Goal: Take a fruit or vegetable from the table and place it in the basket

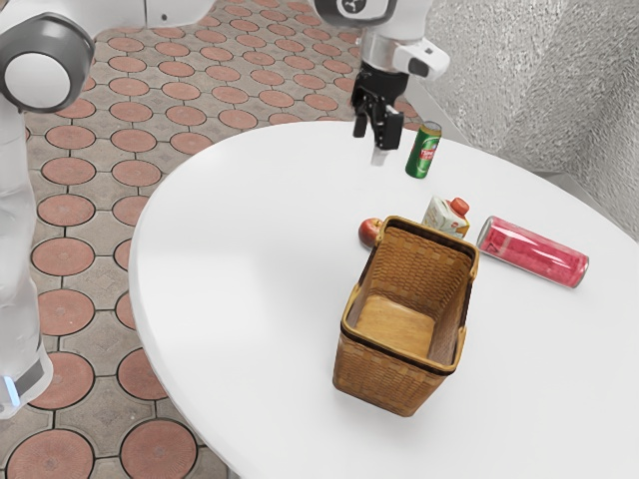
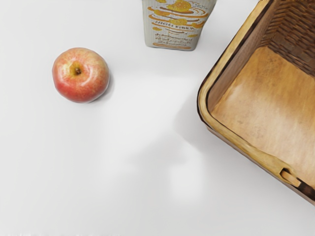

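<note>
One apple (image 2: 80,75) rests on the white table (image 1: 250,299), outside the basket (image 1: 404,381), near its far end and toward the exterior view's left. A carton (image 1: 446,216) stands behind the basket, with a green can (image 1: 423,151) farther off and a red can (image 1: 534,251) lying to the exterior view's right. The gripper (image 1: 375,138) hangs over the table's far side, empty; small and dark as it is there, its fingers (image 1: 390,131) appear to be spread apart.

I judge this to be the approach, with the grasp not yet made. The next move calls for centring above the green can, then coming straight down with a finger on either side, clear of the basket's rim and the carton. Closing should be gentle, since an upright can could tip over. After that, the lift must clear the rim before release.
</note>
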### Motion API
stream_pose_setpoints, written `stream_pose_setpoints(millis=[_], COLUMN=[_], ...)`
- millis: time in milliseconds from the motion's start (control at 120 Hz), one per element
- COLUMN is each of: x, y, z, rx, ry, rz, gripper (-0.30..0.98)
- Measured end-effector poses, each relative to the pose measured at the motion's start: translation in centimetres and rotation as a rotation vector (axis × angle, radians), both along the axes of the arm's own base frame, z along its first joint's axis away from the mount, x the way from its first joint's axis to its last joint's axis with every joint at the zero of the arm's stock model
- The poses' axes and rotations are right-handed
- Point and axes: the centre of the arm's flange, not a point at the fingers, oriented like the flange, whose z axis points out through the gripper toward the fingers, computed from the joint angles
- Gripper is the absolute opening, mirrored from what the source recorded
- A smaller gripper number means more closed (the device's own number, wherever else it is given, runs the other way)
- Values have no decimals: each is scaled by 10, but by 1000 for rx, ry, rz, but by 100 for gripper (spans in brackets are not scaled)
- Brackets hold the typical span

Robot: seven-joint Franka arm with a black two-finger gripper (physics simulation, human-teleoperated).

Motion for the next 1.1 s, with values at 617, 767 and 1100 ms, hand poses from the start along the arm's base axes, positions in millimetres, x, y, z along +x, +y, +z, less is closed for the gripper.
stream_pose_setpoints(millis=[617, 767, 1100], x=[20, 26, 65], y=[13, 42, 61], z=[-16, -27, -90], rx=[21, 24, 3], ry=[32, 42, 80], rz=[63, 117, 158], gripper=[69, 69, 69])
